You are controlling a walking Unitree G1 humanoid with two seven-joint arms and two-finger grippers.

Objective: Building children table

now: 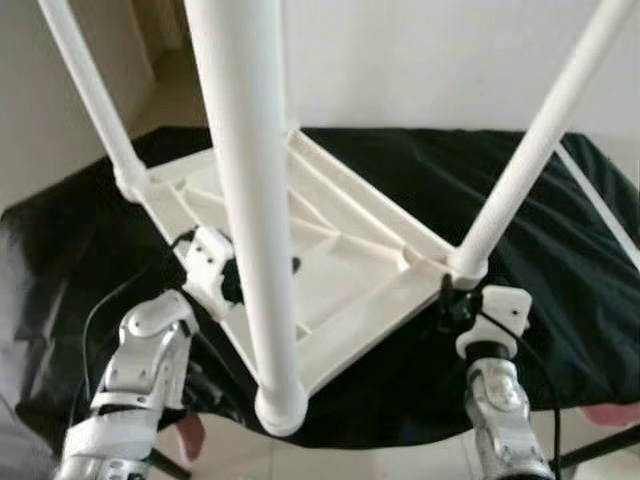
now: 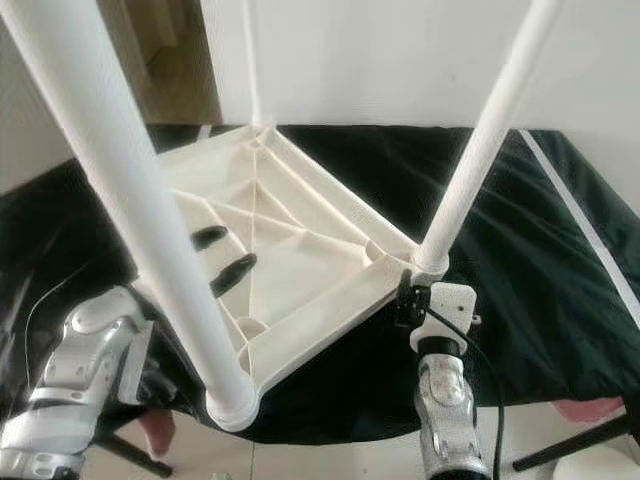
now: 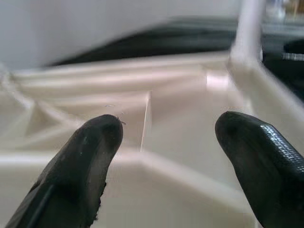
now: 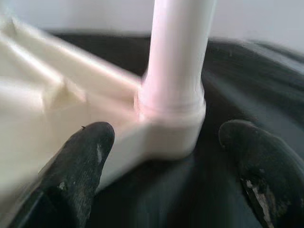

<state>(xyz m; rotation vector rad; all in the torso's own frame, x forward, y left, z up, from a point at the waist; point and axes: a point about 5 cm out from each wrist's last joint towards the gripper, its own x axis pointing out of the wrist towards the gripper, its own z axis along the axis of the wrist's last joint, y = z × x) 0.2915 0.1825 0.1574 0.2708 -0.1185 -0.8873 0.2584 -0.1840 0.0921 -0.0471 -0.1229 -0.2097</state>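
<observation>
— Head views first: where's the table?

— Upside down on a black cloth (image 1: 560, 250). The tabletop (image 2: 310, 275) lies flat with its ribbed underside up, one corner pointing near, and white legs stand up from the corners: a near leg (image 1: 255, 200), a right leg (image 1: 530, 150), a left leg (image 1: 90, 90), and a thin far leg (image 2: 252, 60).

— And the left gripper (image 3: 166, 142)?

— It reaches in over the tabletop's near-left edge. In the right eye view its two fingers (image 2: 232, 272) lie above the ribbed underside, just right of the near leg. The left wrist view shows them spread wide apart with nothing between them; whether they touch the plastic I can't tell.

— The right gripper (image 4: 166, 156)?

— At the right corner, just near the socket (image 4: 173, 118) where the right leg plugs in. Its fingers stand wide apart, one on each side of that corner, without closing on it. The right wrist view is blurred.

— Anything else around?

— A pale wall (image 1: 420, 60) behind, and a light floor (image 1: 390, 460) at the near edge of the cloth.
</observation>
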